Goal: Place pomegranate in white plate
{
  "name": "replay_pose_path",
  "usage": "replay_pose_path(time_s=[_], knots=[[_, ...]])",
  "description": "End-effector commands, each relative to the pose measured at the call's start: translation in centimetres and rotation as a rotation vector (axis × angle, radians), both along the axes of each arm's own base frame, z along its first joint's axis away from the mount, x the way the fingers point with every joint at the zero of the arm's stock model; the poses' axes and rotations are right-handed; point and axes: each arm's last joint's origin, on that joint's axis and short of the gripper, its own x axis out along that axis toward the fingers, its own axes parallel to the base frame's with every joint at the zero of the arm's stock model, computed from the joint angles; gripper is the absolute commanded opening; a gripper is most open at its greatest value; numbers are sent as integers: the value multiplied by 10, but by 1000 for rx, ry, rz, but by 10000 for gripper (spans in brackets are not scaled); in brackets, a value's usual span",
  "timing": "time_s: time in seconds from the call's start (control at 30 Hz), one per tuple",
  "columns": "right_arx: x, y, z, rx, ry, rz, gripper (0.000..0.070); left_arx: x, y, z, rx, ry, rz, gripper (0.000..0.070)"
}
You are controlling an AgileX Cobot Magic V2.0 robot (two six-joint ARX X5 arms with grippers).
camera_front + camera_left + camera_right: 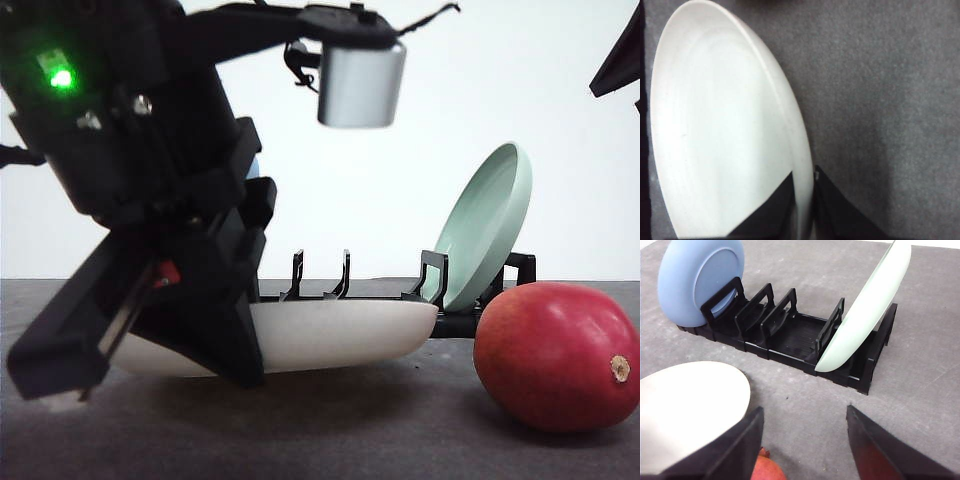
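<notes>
Three plates in view: white plate (340, 335) low at centre of the front view, held just above the grey table (330, 430) with its left part hidden behind the left gripper (150, 320); pale green plate (487, 225) leaning in the black rack (470, 322) at right of centre; blue plate (700, 280) standing in the rack's far slot, upper left of the right wrist view.

Left gripper: large and dark at left of the front view, green light lit near the upper left corner. In the left wrist view, fingers (837, 210) pinching the rim of the white plate, one finger over the inner face, the other outside the rim, at lower centre of the frame. Plate fills the left half of that view, grey table to the right.

Pomegranate (557, 355): red, glossy, at lower right of the front view, resting on the table just right of the white plate and apart from it; tan stem nub facing right. Just in front of the rack's right end. Not in the plate.

Right gripper (805, 450): fingers spread wide, holding nothing, dark tips at the lower edge of the right wrist view. Red top of the pomegranate visible between them, close to the left-hand finger. White plate at lower left of that view, rack across the upper half.
</notes>
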Motion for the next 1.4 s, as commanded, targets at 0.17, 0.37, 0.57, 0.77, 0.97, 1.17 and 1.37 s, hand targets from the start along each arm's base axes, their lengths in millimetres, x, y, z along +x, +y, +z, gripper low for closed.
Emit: replay_pose_path(time_s=[0.17,0.37,0.57,0.77,0.97,1.17,1.37], knots=[[0,1,5,14,-15,1,331,-2,-5,-2,-1,1,-11,226],[0,1,5,14,-15,1,331,-5,-8,8,-92,101,34,286],[0,1,5,14,-15,1,331,0,3,38,-233,273,121,336],[0,1,5,14,-14,1,331,27,43,62,-377,399,363,358],[0,1,5,13,-14,1,331,60,91,83,-571,413,602,356],[0,1,5,14,-11,3,331,83,136,92,-688,340,851,355],[-1,2,0,12,48,40,335,95,169,99,-799,281,1004,354]])
